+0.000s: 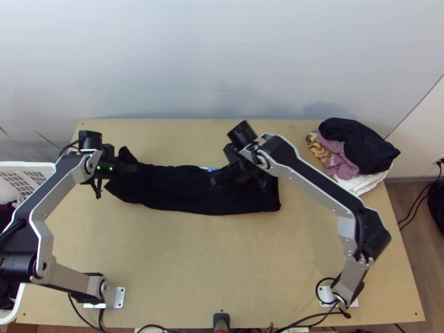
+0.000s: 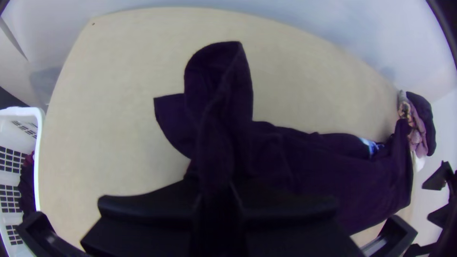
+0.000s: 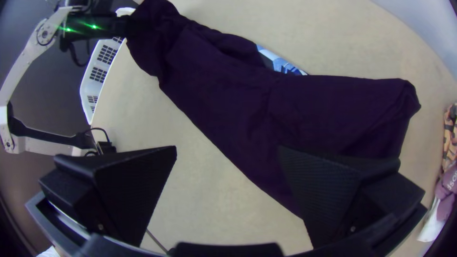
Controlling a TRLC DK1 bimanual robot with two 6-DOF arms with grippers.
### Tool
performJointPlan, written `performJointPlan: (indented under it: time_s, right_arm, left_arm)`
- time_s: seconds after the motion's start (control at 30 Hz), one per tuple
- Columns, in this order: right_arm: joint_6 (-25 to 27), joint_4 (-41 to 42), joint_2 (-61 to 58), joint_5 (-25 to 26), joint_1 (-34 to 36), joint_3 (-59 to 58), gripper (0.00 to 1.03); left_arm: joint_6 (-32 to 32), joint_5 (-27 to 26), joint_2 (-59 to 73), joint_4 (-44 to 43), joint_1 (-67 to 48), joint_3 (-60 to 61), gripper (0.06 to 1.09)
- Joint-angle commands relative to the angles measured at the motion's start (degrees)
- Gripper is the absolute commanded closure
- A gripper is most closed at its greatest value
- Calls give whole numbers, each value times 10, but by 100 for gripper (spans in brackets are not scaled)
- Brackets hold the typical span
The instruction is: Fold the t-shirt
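The dark T-shirt (image 1: 177, 191) lies in a long, narrow band across the desk (image 1: 211, 266), farther back than the arms' bases. To my eye that shape means the cloth is doubled lengthwise, though I can't count the layers. A bit of blue-and-white print (image 3: 285, 65) peeks out along the far edge, so I'd guess the layers aren't quite lined up there.

The left hand (image 2: 216, 190) is clenched on the shirt near its left end, with a ridge of fabric pinched between the fingers and loose flaps poking out past them. I take it that grip is there to anchor this end, or to carry it over in the next fold.

The right hand (image 3: 228, 150) is released, its fingers wide apart above the right-hand part of the shirt. One finger sits over cloth and the other over bare wood, which looks to me like a good way to straddle the near edge. It probably needs to come down and pinch there; closing too high would catch nothing.

The pile of clothes (image 1: 361, 144) sits at the desk's far right corner, likely put there to leave room for folding.
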State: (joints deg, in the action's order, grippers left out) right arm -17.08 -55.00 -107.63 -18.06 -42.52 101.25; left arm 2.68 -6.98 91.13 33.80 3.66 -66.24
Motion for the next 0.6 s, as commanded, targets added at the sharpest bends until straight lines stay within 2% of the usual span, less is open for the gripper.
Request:
performJointPlan:
  time_s: [0.0,0.2,0.57]
  right_arm:
    - [0,15,-64,0,-22,20,3]
    - [-3,49,-133,9,-23,35,3]
    - [-3,87,-205,26,6,34,3]
  left_arm:
    - [24,-12,-68,69,-40,-65,104]
    - [42,-54,-100,139,-68,-122,104]
    - [57,-87,-116,220,-125,-173,104]
